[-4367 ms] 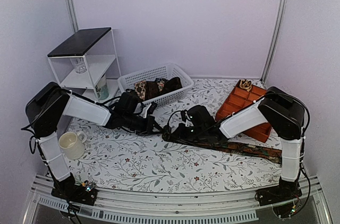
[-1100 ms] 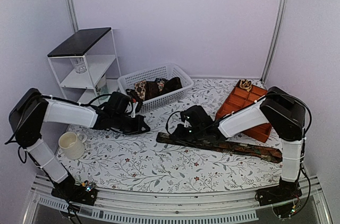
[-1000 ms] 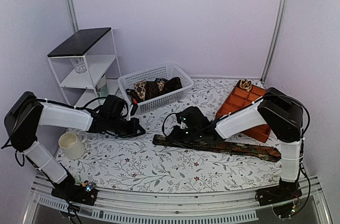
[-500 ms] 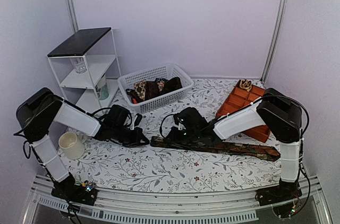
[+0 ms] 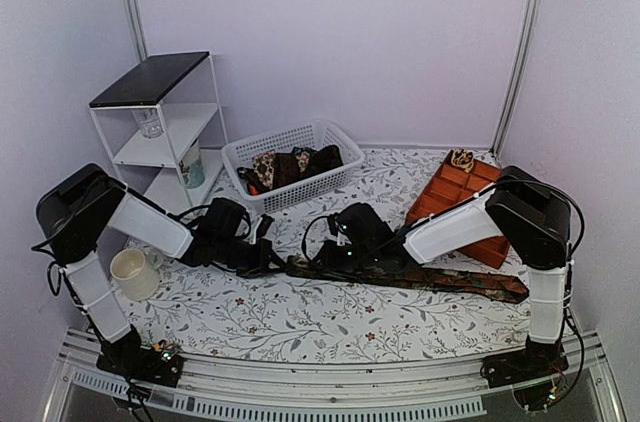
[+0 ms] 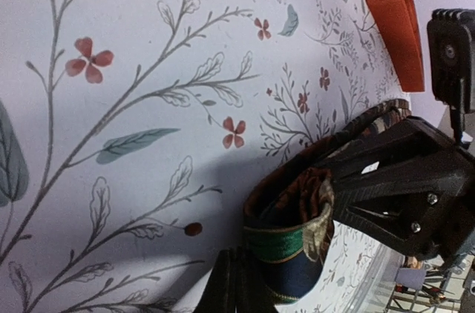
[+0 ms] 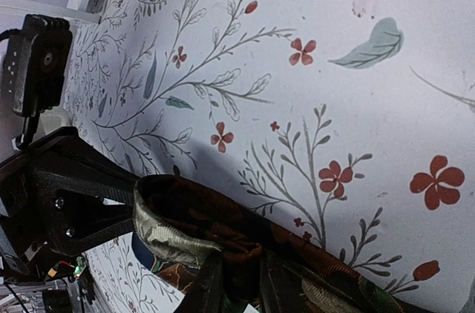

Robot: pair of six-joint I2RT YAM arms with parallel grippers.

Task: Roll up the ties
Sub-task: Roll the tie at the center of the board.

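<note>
Dragged the tie [image 5: 430, 280] leftward along the table [image 5: 300, 317] over the last second. Left most of it flat and unrolled toward the right, with only the end near the table's centre curled up into a first small fold. Pinched that curled end in the right gripper [image 7: 241, 272], fingers narrowly apart on the fabric. Brought the left gripper [image 5: 272, 260] in from the left to meet it, jaws pressed together, tips against the fold. Could not tell whether any cloth was caught there. Judged the roll barely begun, with more ties [image 5: 295, 164] waiting in the white basket [image 5: 310, 192].
</note>
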